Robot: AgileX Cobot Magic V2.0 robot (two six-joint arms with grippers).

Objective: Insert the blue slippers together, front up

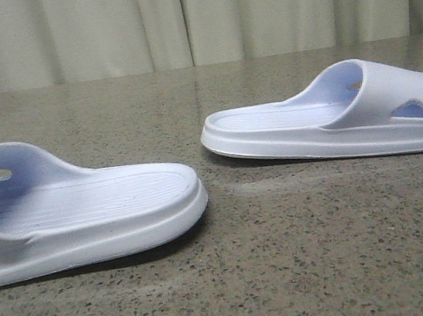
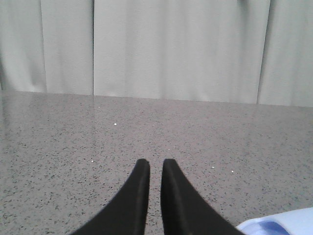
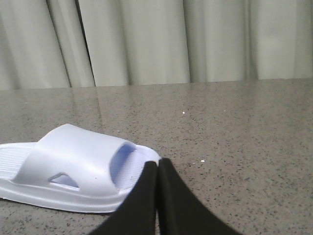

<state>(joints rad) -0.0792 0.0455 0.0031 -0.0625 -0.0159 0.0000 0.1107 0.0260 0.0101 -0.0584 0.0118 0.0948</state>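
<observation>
Two blue slippers lie flat on their soles on the speckled stone table, a gap apart. The left slipper [image 1: 86,209] is near, its strap at the far left. The right slipper [image 1: 331,119] lies farther back, its strap with a triangular cut-out at the right. Neither gripper shows in the front view. My right gripper [image 3: 158,162] is shut and empty, low over the table, just off the strap end of the right slipper [image 3: 73,166]. My left gripper [image 2: 156,162] holds nothing, its fingers a thin slit apart. A corner of the left slipper [image 2: 283,224] shows beside it.
The grey-brown speckled table [image 1: 302,255] runs back to pale pleated curtains [image 1: 193,16]. Bare stone lies between the slippers and in front of them.
</observation>
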